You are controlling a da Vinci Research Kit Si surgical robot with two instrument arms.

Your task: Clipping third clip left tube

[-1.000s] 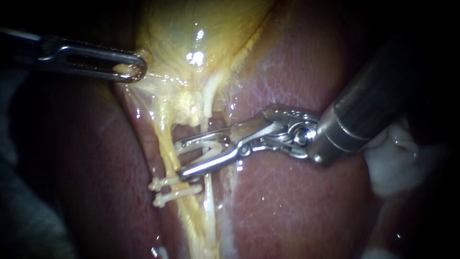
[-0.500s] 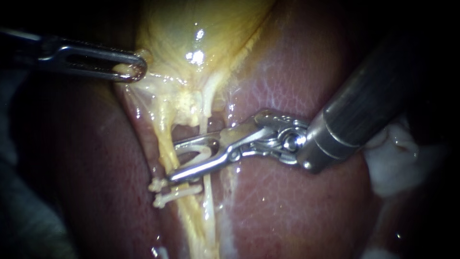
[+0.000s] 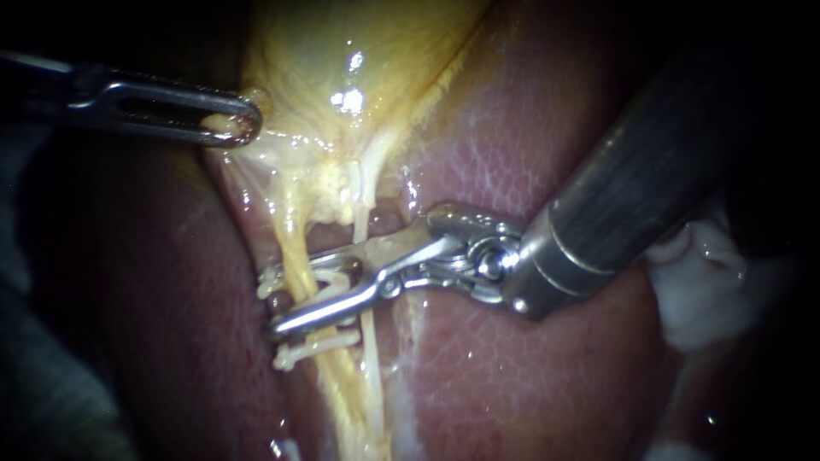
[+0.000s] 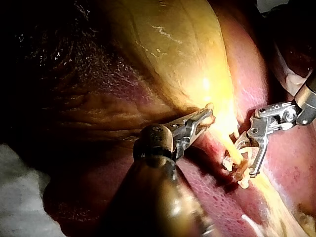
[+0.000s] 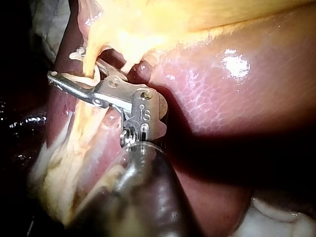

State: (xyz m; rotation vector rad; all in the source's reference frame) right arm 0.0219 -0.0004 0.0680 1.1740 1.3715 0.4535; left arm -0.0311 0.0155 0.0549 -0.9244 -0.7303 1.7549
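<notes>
Now, clip (image 3: 336,284) astride left tube (image 3: 289,248), gallbladder (image 3: 367,43) gripped

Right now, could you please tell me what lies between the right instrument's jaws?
The left tube, straddled by the white clip that the right instrument carries; the endoscope view shows this.

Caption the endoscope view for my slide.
Right instrument holds an open clip around the left tube, above a placed clip.

Reads as a surgical practice bench: bare liver (image 3: 512,376) and yellow gallbladder (image 3: 359,51) under close light, left instrument (image 3: 243,121) in from 9 o'clock, right instrument (image 3: 272,301) from 2 o'clock carrying a white clip (image 3: 331,280), gauze (image 3: 709,290) at 4 o'clock.
</notes>
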